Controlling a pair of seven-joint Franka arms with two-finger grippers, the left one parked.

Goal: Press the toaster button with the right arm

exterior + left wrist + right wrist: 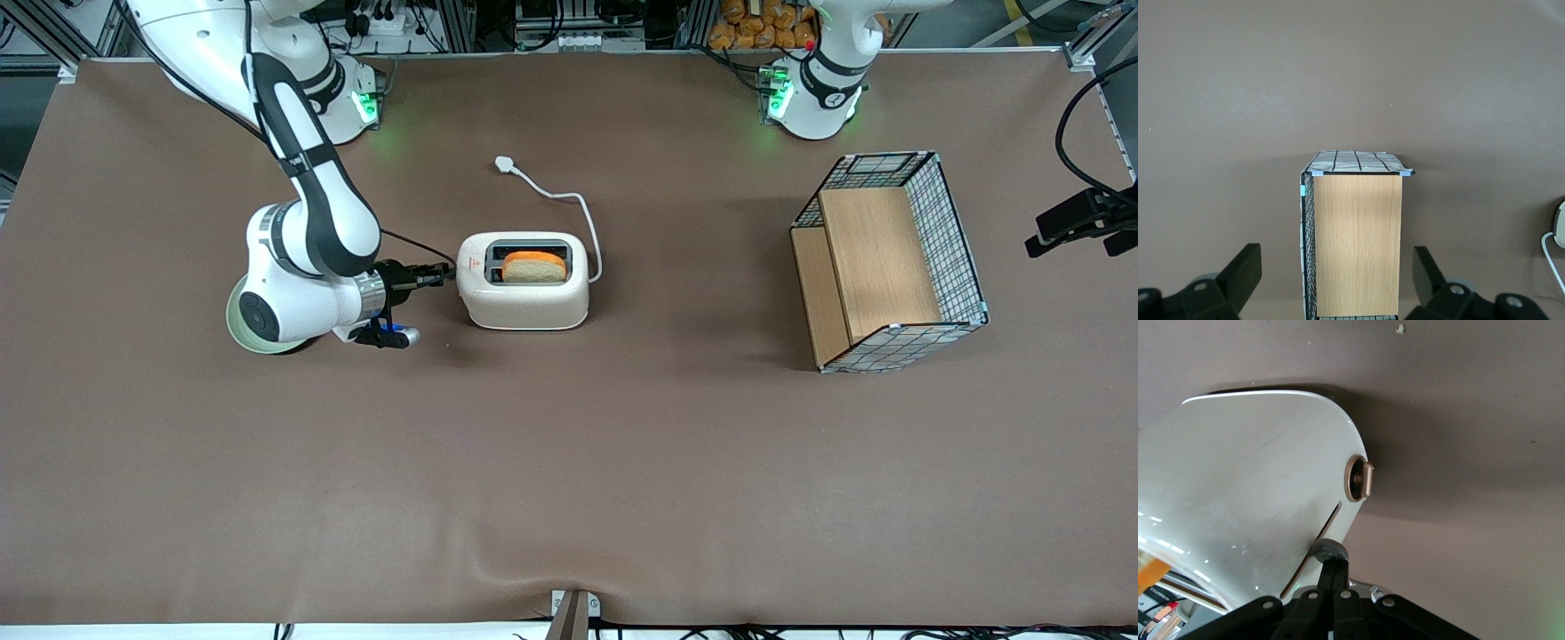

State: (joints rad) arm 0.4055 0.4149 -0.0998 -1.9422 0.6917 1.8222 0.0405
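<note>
Touching toaster button [1329, 550], closed gripper [1333, 570]; front view hides contact.

A: Where does the front camera sit?

B: High above the worktop [569, 462], looking steeply down; the toaster [524, 284] lies mid-frame, well off.

A: And the working arm's wrist camera?

B: Pressed close to that toaster's [1251, 493] narrow end, its shut hand [1330, 570] at the toaster button [1329, 551].

A: The parked wrist?

B: Well above the basket [1355, 240], which the front view [889, 258] shares.
</note>
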